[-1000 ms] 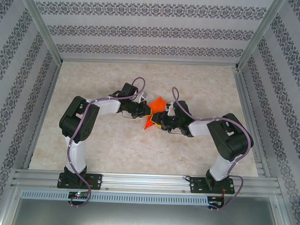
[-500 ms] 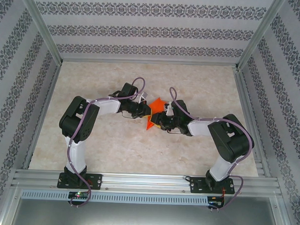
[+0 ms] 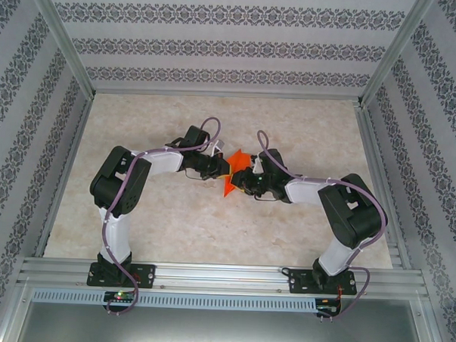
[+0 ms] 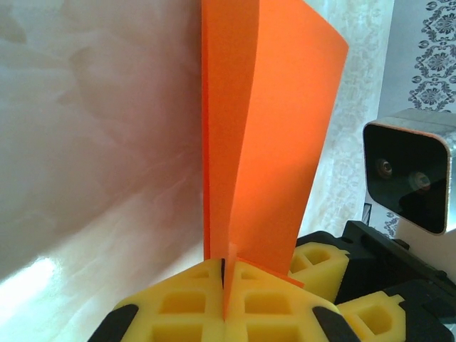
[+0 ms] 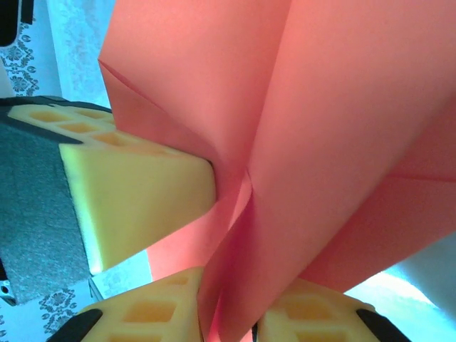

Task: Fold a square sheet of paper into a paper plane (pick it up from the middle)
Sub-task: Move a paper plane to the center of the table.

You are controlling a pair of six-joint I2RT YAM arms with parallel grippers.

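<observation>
The orange-red sheet of paper (image 3: pixel 233 173) is held above the table's middle, folded into creased flaps. My left gripper (image 3: pixel 221 171) reaches it from the left. In the left wrist view that left gripper (image 4: pixel 226 274) is shut on the paper's (image 4: pixel 263 128) lower edge, and the sheet stands up from the yellow pads. My right gripper (image 3: pixel 244 179) meets it from the right. Seen from the right wrist, the right gripper (image 5: pixel 229 317) has a fold of the paper (image 5: pixel 320 128) pressed between its pads. A left pad (image 5: pixel 135 192) pushes in beside it.
The marble-patterned table (image 3: pixel 165 229) is walled by patterned panels (image 3: pixel 218 46) and an aluminium frame (image 3: pixel 223 275). The right wrist camera (image 4: pixel 413 171) sits close beside the left gripper. Both arms are bent inward, wrists nearly touching.
My right gripper has moved slightly right, away from the left gripper, and narrowed its jaws onto the paper. The left gripper has kept its grip and place.
</observation>
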